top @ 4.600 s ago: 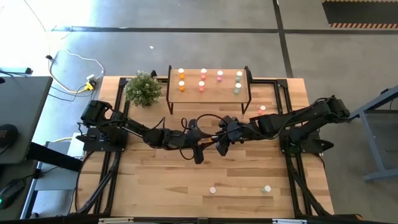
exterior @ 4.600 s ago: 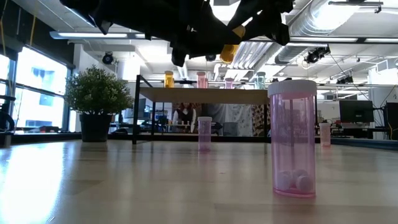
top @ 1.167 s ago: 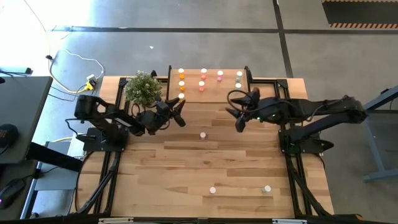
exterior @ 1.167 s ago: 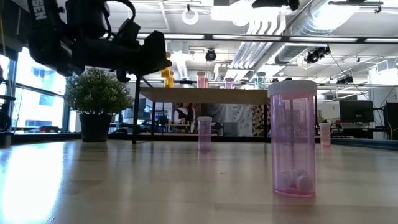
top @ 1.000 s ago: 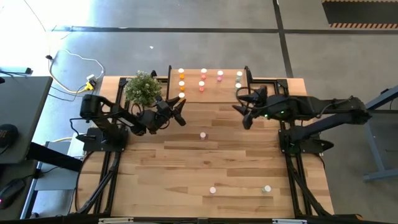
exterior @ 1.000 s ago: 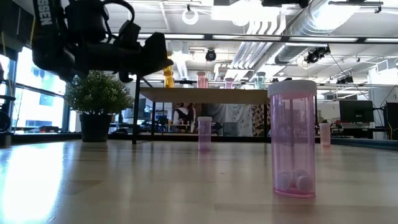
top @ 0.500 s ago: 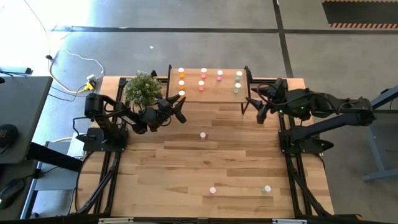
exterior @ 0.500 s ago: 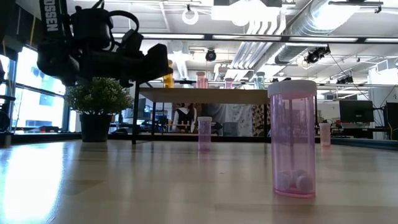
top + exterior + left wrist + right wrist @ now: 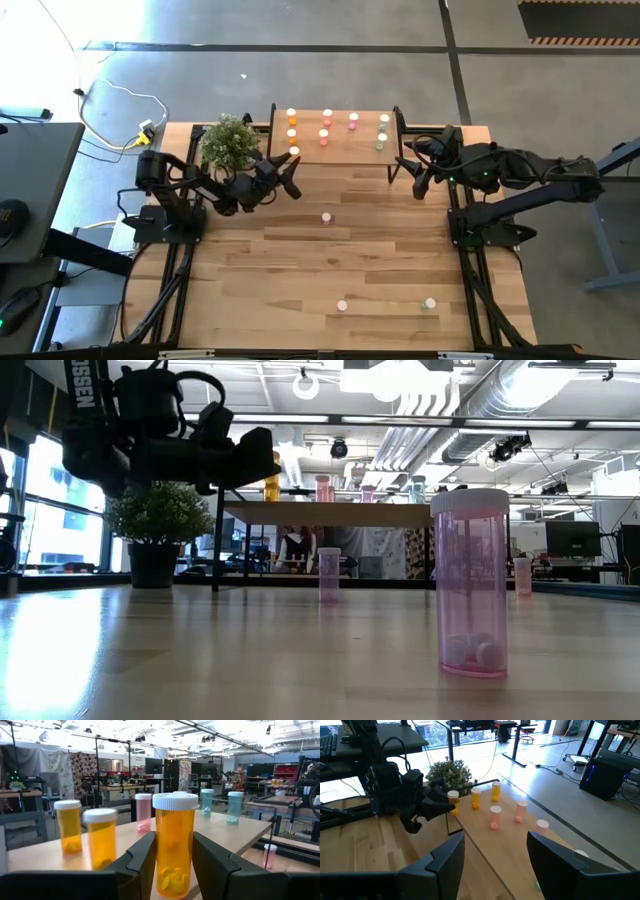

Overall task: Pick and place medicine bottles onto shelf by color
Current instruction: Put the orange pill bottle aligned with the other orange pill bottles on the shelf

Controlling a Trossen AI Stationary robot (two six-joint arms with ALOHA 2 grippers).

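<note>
- Left wrist view showed the left pincer (image 9: 172, 865) clamped on an orange white-capped medicine bottle (image 9: 174, 845), held above the front left corner of the light wood shelf on black legs (image 9: 335, 148); the high view also showed its cap between the fingertips.
- Right pincer (image 9: 413, 174) hung beside the shelf's right end, fingers apart, holding nothing.
- Only the low view showed pills inside the near pink bottle (image 9: 469, 582) on the wooden plank tabletop (image 9: 330, 265).
</note>
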